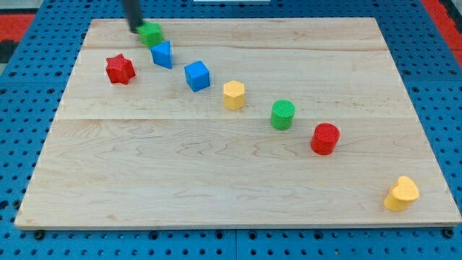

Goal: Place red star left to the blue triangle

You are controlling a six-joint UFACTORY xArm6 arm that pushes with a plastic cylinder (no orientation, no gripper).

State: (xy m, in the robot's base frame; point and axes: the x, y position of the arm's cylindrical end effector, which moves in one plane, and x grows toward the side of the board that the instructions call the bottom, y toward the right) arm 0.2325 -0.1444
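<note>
In the camera view, my tip (136, 30) sits near the view's top left corner of the wooden board (216, 180), touching or just beside the left edge of a green block (152, 33) whose shape I cannot make out. There is no pincer here, only the straight dark rod, so nothing opens or closes and the tip has hold of nothing.

The red star (120, 69) lies below the tip and a little to the view's left, apart from it, not in contact. The blue triangle (163, 55) rests just below and right of the green block, close to it, and the red star is already to the view's left of this triangle, slightly lower, with a clear gap of bare wood between them.

From the triangle a diagonal row runs toward the view's bottom right: a blue cube (197, 76), a yellow hexagonal block (234, 94), a green cylinder (283, 115), a red cylinder (325, 139), and, well apart near the board's lower right corner, a yellow heart-like block (401, 193)
</note>
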